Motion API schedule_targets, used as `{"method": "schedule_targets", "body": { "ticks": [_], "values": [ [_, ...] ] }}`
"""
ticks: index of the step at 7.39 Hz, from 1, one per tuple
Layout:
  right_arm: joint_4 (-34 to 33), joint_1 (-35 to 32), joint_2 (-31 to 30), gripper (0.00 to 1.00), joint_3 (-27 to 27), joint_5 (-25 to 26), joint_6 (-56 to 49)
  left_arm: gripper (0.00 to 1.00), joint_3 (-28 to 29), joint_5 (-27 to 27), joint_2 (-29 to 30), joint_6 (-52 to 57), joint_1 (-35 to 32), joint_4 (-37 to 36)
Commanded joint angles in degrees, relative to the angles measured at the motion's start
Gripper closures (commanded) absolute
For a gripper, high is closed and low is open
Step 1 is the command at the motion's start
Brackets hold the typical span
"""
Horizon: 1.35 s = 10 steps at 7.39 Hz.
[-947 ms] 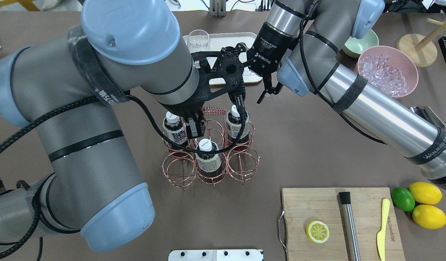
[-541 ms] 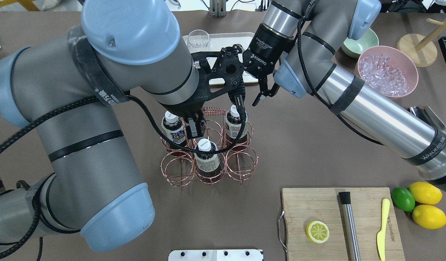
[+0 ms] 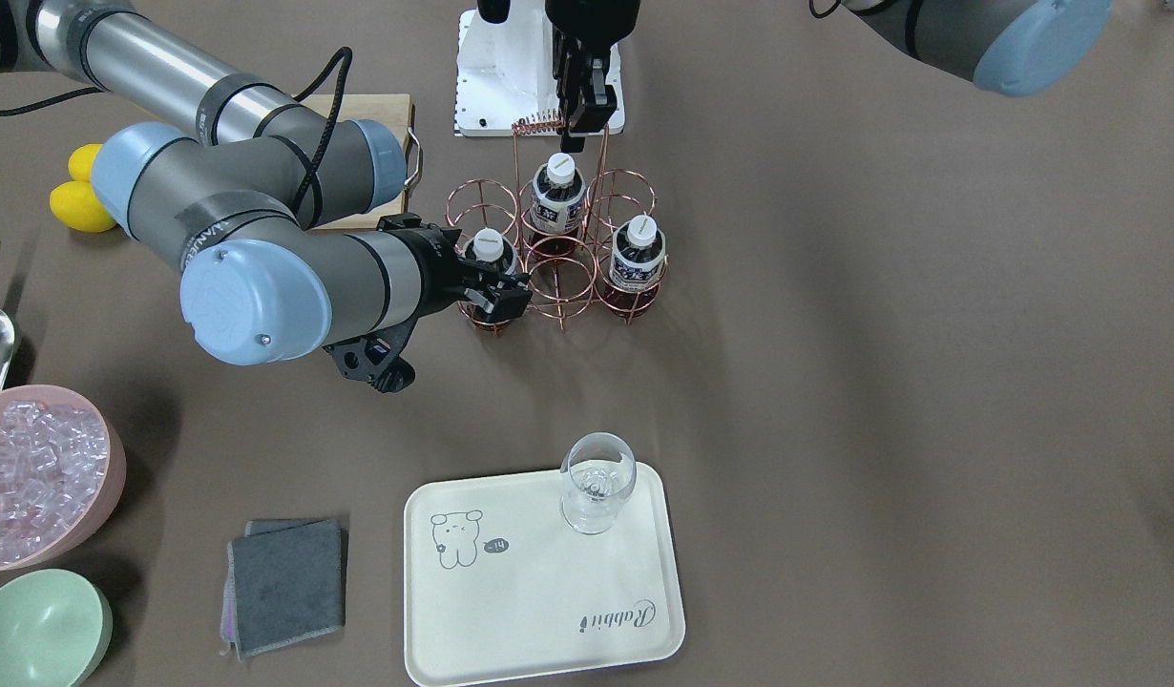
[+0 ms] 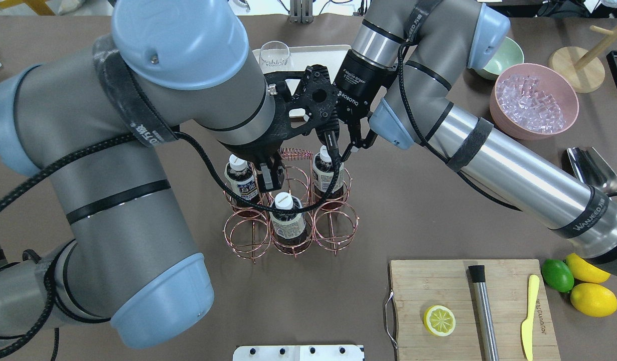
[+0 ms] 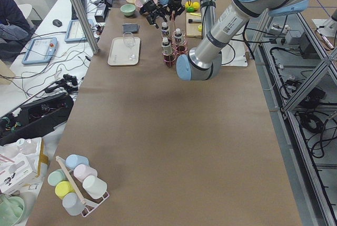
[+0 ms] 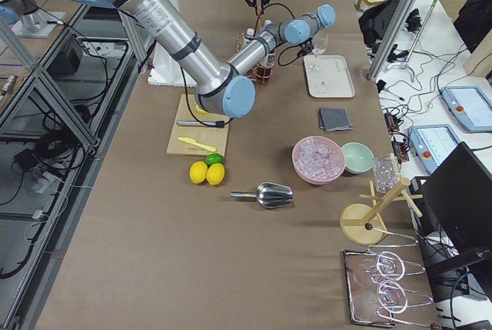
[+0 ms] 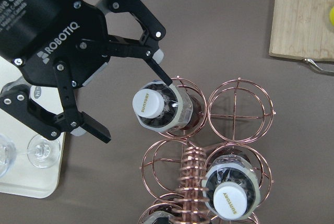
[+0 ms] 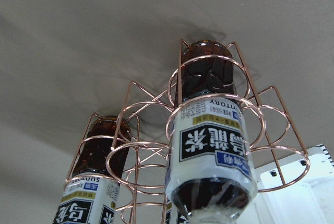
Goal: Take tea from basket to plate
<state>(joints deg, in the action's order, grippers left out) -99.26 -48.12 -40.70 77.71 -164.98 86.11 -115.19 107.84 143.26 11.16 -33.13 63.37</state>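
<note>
Three tea bottles stand in the copper wire basket (image 4: 357, 220). The nearest one to my right gripper is the back right tea bottle (image 4: 327, 173), front left in the front-facing view (image 3: 490, 258). My right gripper (image 4: 356, 146) is open beside it on the plate side. In the left wrist view the right gripper (image 7: 135, 107) straddles the bottle (image 7: 172, 112), one fingertip (image 7: 163, 78) at its shoulder. My left gripper (image 4: 268, 178) is shut on the basket's coiled handle (image 4: 294, 153). The cream plate (image 3: 539, 592) lies beyond the basket.
A wine glass (image 3: 597, 487) stands on the plate. A grey cloth (image 3: 286, 582) lies beside it. A cutting board (image 4: 439, 286) with a lemon half, muddler and knife is front right. A pink ice bowl (image 4: 534, 98), green bowl (image 4: 504, 55) and scoop (image 4: 589, 165) are right.
My right gripper has moved a little closer to the back right bottle. The basket wobbled slightly; the left arm kept its place.
</note>
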Motion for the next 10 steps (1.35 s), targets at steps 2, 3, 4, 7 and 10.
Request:
{"method": "schedule_targets", "body": {
  "ticks": [2, 3, 4, 7, 10],
  "values": [
    [0.12, 0.31, -0.35, 0.51, 0.69, -0.69, 1.43, 1.00, -0.04, 0.01, -0.09, 0.00, 0.00, 0.00],
    [0.12, 0.31, -0.61, 0.51, 0.77, -0.87, 1.52, 1.00, 0.05, 0.01, -0.09, 0.00, 0.00, 0.00],
    [0.12, 0.40, -0.79, 0.50, 0.77, -1.04, 1.52, 1.00, -0.04, 0.09, -0.17, 0.00, 0.00, 0.00],
    [0.29, 0.40, -1.22, 0.74, 1.65, -1.04, 1.52, 1.00, -0.04, 0.09, -0.18, 0.00, 0.00, 0.00],
    [0.64, 0.31, -2.28, 1.00, 3.85, -0.87, 4.57, 1.00, -0.12, 0.01, -0.18, 0.00, 0.00, 0.00]
  ]
}}
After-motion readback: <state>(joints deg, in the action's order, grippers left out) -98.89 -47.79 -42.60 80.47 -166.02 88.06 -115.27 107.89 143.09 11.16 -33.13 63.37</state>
